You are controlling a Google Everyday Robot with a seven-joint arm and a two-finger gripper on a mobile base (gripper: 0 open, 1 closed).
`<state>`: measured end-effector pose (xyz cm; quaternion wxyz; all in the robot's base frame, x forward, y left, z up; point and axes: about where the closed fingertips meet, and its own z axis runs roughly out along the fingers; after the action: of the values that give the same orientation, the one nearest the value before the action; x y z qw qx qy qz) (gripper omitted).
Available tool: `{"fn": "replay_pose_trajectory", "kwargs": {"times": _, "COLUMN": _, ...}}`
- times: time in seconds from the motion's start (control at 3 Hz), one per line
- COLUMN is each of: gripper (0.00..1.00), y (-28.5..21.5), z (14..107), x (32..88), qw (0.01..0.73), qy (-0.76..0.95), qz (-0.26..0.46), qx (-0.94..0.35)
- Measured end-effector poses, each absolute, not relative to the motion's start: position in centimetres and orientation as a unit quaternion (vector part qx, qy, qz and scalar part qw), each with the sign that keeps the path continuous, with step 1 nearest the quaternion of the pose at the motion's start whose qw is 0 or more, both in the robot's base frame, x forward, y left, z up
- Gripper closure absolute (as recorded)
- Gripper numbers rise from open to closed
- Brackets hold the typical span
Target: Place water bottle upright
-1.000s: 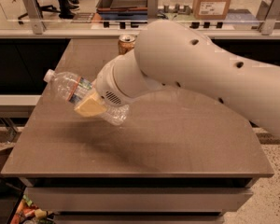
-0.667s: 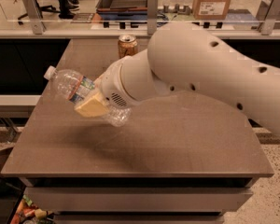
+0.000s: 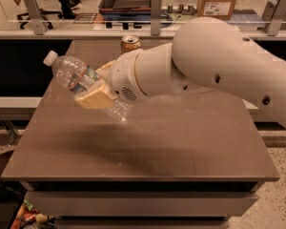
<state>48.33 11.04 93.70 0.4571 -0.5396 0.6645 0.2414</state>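
A dull brown surface (image 3: 181, 142) carries one gold-brown can (image 3: 130, 43), upright near its far edge, its lower part behind the arm (image 3: 219, 66). Above the left half hangs the pincer (image 3: 96, 85), clamped on a tilted water bottle (image 3: 71, 75).

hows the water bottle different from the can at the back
The water bottle is clear ribbed plastic with a white cap; the can is opaque gold-brown. The water bottle is tilted, cap up-left, held above the table by the gripper; the can stands upright on it. The water bottle shows nearly whole; the arm hides the can's lower part. Both are drink containers.
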Motion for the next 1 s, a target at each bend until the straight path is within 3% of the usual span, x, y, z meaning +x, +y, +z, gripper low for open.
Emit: {"fn": "replay_pose_trajectory", "kwargs": {"times": 1.0, "gripper": 1.0, "y": 14.8, "z": 94.2, "x": 48.7, "qw": 0.506, "qy": 0.603, "qz": 0.319, "qx": -0.528}}
